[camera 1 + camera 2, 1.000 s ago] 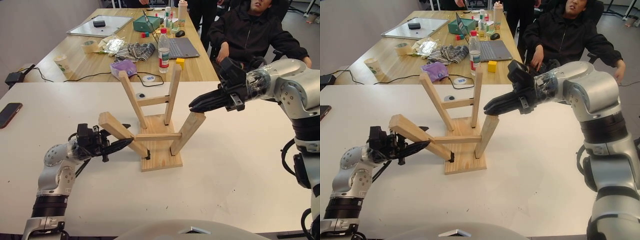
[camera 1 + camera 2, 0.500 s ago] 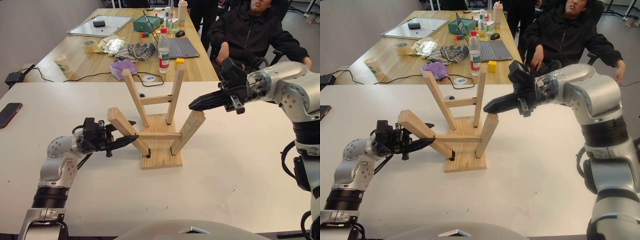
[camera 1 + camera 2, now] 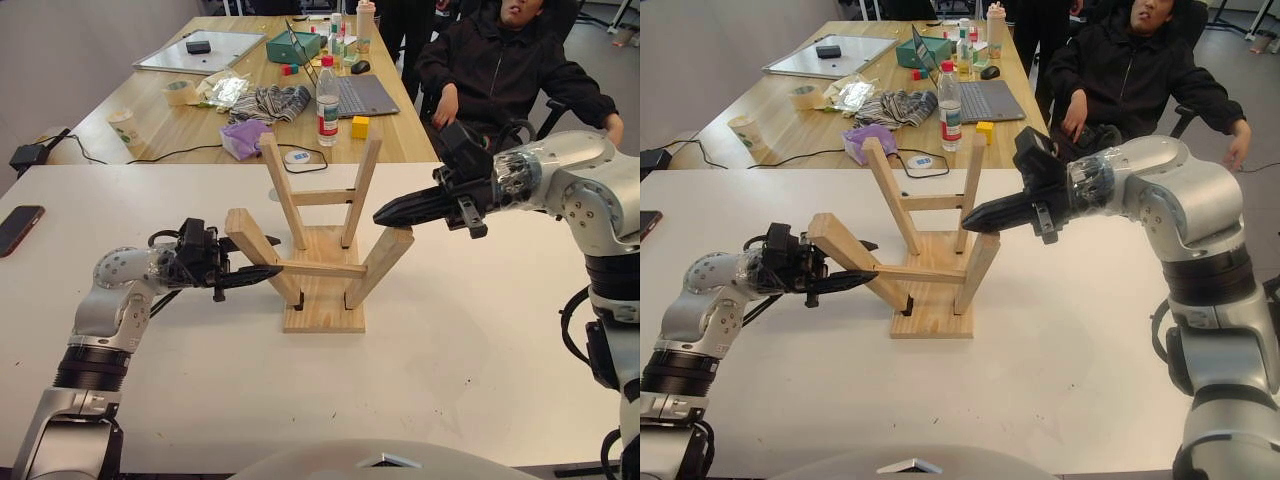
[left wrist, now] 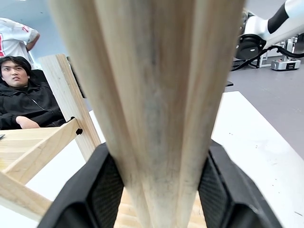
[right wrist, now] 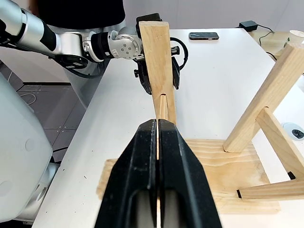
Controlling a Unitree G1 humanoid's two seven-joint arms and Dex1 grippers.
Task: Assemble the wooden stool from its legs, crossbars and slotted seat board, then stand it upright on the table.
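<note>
The left fingers [image 3: 240, 272] clamp the leaning leg [image 3: 245, 232] — long axis slanting down to the seat [image 3: 325, 308] — while the right fingers [image 3: 402, 211], pressed together and empty, hover above the other leg [image 3: 385, 262].

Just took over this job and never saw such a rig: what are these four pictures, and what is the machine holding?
The machine is a humanoid robot with two arms, each ending in a two-fingered hand. Two pictures come from cameras in its head, looking down over the white table; the other two come from a camera on each wrist. On the table the wooden stool stands upside down, seat board flat, legs pointing up. The left hand is clamped on the leaning leg; the left wrist picture shows it between the pads. The right hand is shut, empty, tips by the top of the near right leg.
</note>
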